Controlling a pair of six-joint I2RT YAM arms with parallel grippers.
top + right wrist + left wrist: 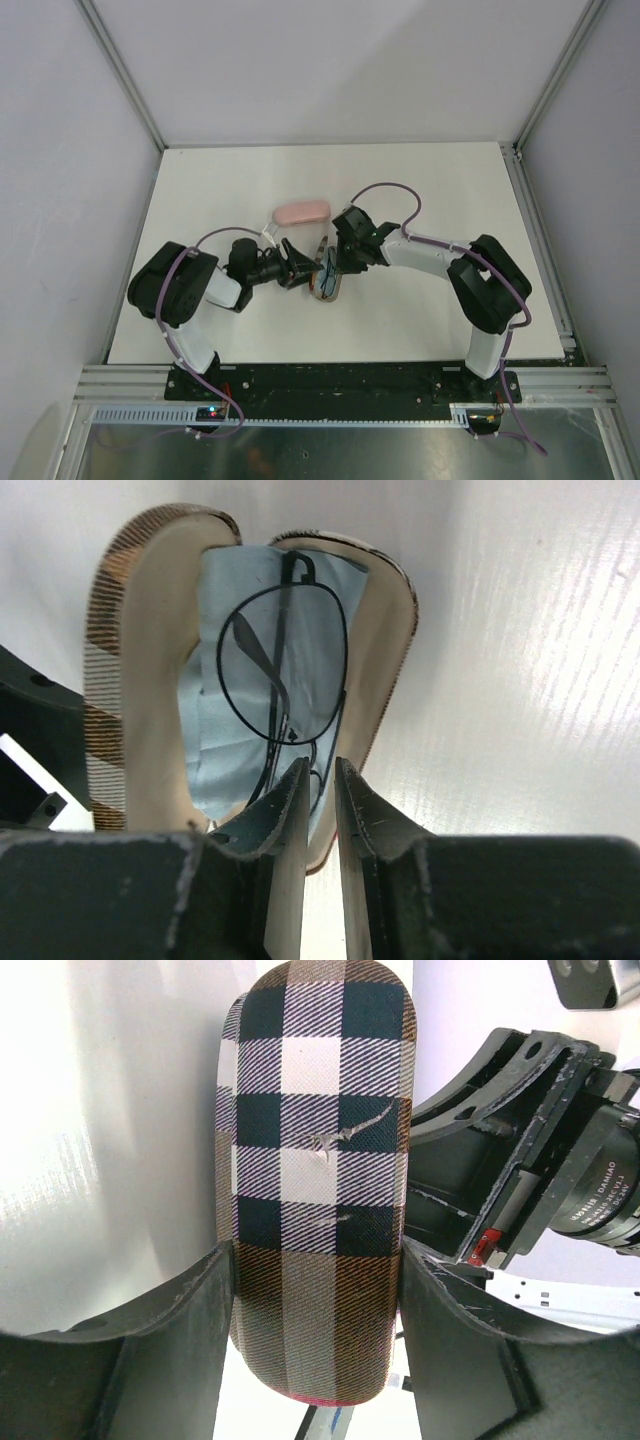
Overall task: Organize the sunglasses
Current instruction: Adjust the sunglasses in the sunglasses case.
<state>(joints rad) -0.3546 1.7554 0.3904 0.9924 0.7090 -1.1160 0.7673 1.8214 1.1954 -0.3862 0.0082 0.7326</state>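
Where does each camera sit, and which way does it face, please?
Top external: above and behind the robot, looking down on the table; both arms show.
Left wrist: on the left gripper, looking along its fingers clamped on the checkered case.
Right wrist: on the right gripper, looking past its fingers into the open case: wire sunglasses on blue cloth.
Shared: all three show the case.

The left hand (296, 266) and right hand (333, 262) meet at an oblong case (327, 287), a pink case (302, 211) just beyond.

I see a case (315, 1180) plaid in black, white and tan, its lining (160, 660) cream; the cloth (213, 742) is pale blue, the sunglasses (285, 665) black wire with clear lenses.
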